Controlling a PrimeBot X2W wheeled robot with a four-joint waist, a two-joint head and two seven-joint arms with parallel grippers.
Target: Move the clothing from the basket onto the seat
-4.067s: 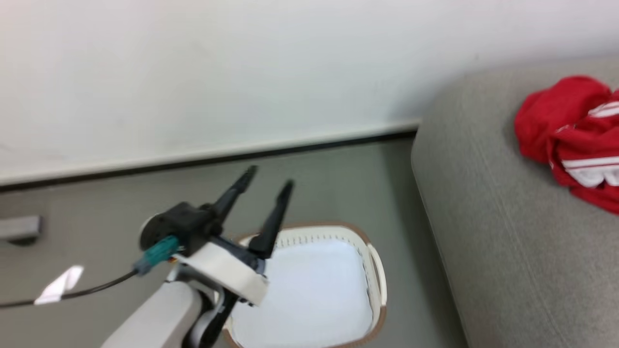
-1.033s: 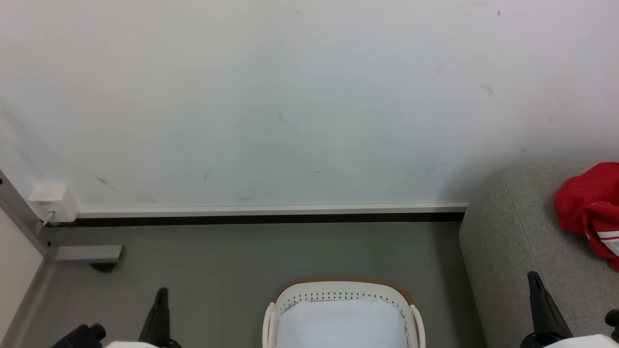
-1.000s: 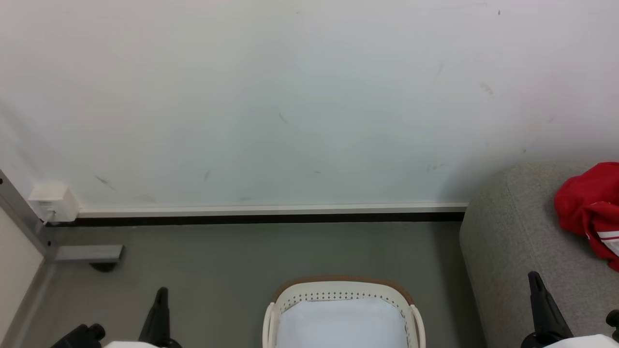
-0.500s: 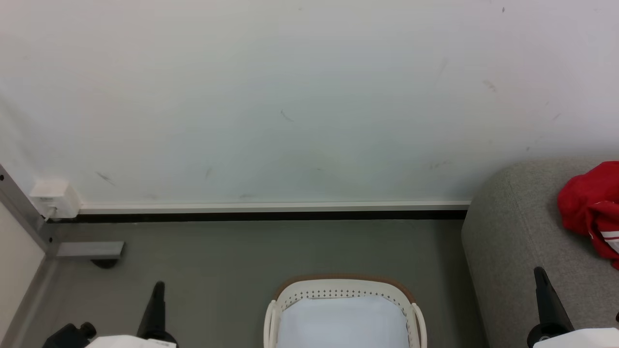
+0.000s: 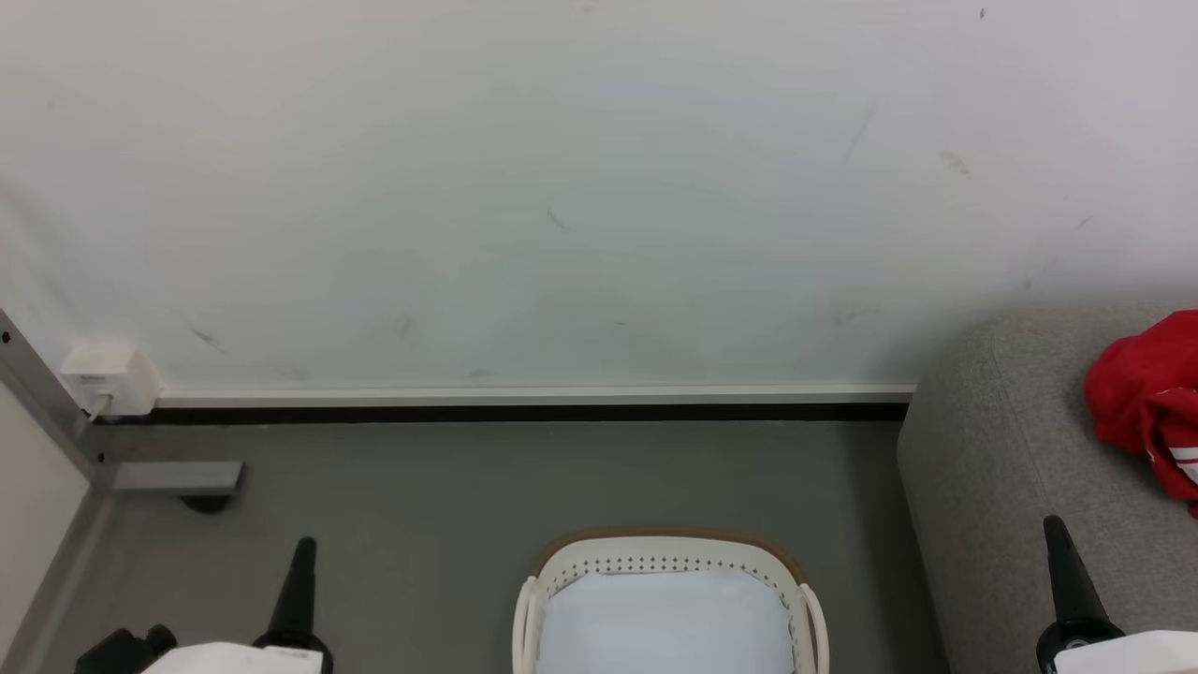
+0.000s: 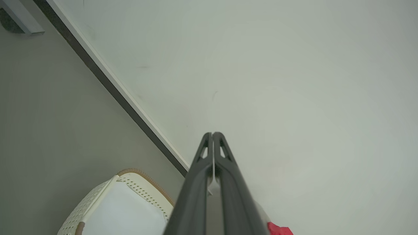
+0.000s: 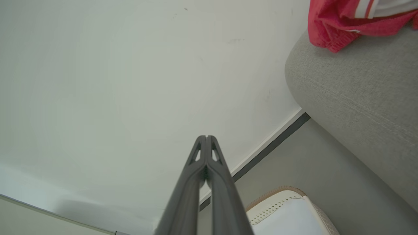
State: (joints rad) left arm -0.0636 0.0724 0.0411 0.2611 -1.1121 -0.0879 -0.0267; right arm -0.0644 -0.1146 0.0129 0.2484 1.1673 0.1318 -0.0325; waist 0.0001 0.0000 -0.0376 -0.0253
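Currently, head view: left gripper (image 5: 302, 560) at 7 o'clock over the grey floor (image 5: 468, 487), fingers pressed together, holding nothing. Basket (image 5: 666, 547) at 6 o'clock on the floor, with a pale white sheet (image 5: 669, 622) lying inside it. Seat (image 5: 992, 449) at 4 o'clock, near the basket. Right gripper (image 5: 1059, 538) at 5 o'clock, closed tight and empty, its tip clear of the seat. Clothing (image 5: 1137, 402), red with white stripes, lies bunched on the seat at 3 o'clock.

Red clothing (image 5: 1144, 412) lies crumpled on the grey sofa (image 5: 992, 477); the cream basket (image 5: 655, 562) with a brown rim stands upright near it.
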